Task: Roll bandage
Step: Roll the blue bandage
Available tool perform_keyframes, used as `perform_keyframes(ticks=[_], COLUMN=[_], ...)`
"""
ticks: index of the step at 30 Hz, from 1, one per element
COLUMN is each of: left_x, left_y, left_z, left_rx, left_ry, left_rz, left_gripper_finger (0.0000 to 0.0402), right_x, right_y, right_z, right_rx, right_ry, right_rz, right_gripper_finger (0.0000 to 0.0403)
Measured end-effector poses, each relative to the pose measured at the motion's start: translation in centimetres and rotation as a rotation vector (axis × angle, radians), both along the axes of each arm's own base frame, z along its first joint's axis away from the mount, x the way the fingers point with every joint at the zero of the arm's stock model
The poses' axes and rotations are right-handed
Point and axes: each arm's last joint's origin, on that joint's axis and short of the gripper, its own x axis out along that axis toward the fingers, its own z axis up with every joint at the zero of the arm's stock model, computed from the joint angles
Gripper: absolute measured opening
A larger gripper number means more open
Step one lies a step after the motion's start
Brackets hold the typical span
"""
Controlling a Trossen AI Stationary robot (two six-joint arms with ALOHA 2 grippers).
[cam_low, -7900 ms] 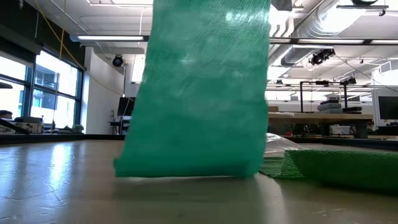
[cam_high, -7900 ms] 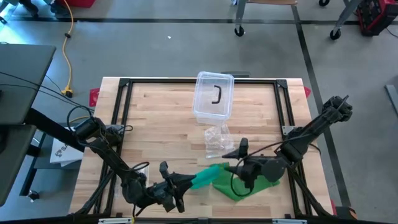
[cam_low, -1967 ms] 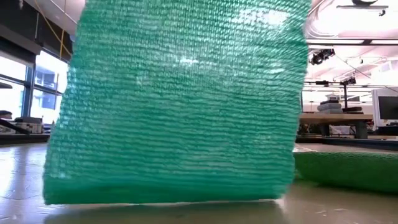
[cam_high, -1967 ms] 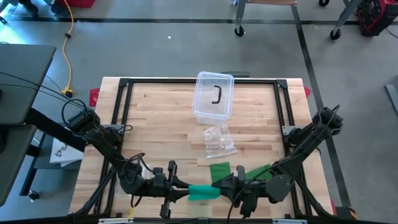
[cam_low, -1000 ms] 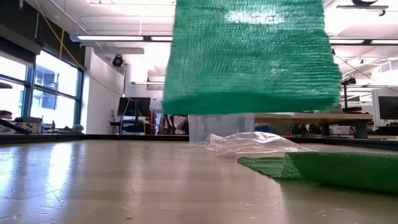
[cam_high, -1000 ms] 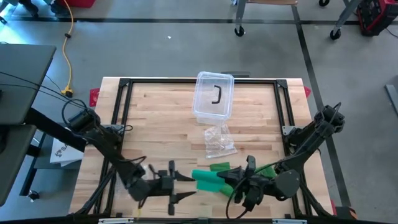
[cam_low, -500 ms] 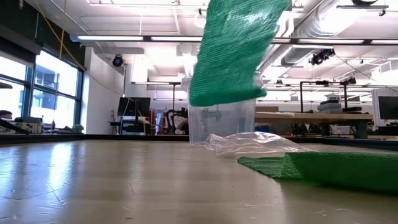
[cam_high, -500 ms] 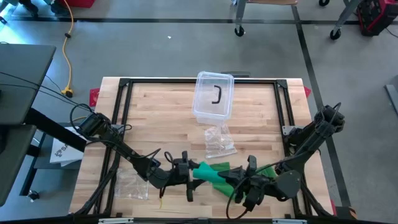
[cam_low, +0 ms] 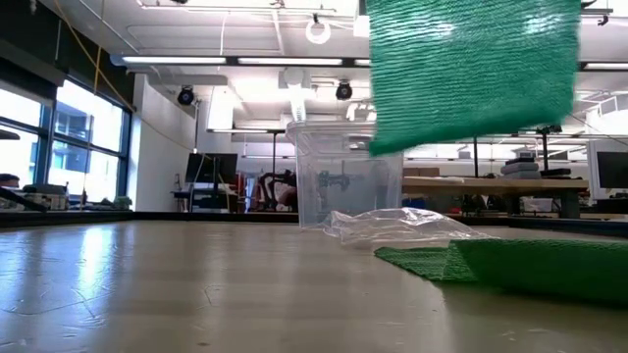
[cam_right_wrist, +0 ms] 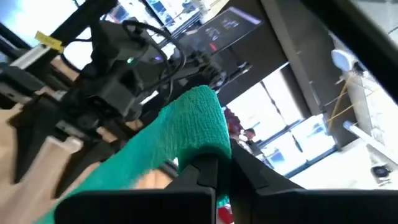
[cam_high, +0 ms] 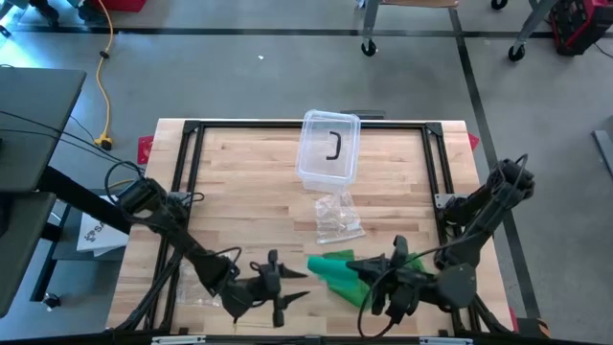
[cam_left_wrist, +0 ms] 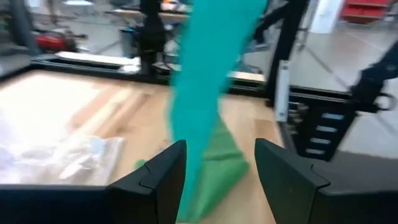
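— How does the bandage (cam_high: 330, 267) look?
— It is a green, open-weave mesh strip. It hangs in the air above the near part of the wooden counter (cam_high: 249, 182); a separate green cloth lies crumpled flat on the counter near the front edge, right of centre. In the low view the strip shows as a broad green band clear of the surface.
— What has hold of it?
— The right end effector (cam_high: 359, 273) is closed on the strip, its fingers (cam_right_wrist: 208, 169) pinched together with the green mesh draped over them. The left end effector (cam_high: 299, 284) sits just left of the strip, fingers (cam_left_wrist: 155, 180) spread apart with nothing between them, and the strip hangs in front of it.
— What else is around?
— A clear lidded plastic container (cam_high: 329, 149) stands toward the back of the counter, with a crumpled clear plastic bag (cam_high: 337, 217) between it and the bandage. Another clear wrapper (cam_high: 198, 285) lies near the left arm. A black frame (cam_high: 192, 129) runs around the counter edge.
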Motion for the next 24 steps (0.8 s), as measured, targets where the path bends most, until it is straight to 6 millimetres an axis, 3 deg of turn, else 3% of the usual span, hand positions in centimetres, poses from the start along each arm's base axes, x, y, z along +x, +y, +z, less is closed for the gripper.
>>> perform_keyframes(ticks=[7,16,24], left_x=[1.1,3.8,4.5], left_y=[1.2,3.6,4.8], left_z=[0.9,1.8,2.6], left_rx=[0.042,-0.079,-0.061], left_ry=[-0.064,-0.121,-0.201], left_rz=[0.053,-0.273,-0.177], left_gripper_finger=[0.0186,0.0222,0.0216], right_x=[0.3,0.3,0.3], right_y=[-1.0,-1.1,-1.1], right_z=[-0.4,-0.6,-0.6], right_rx=[0.103,0.109,0.109], right_ry=[0.048,0.056,0.058], right_rz=[0.074,0.056,0.057], right_gripper_finger=[0.0004,0.0004,0.0004])
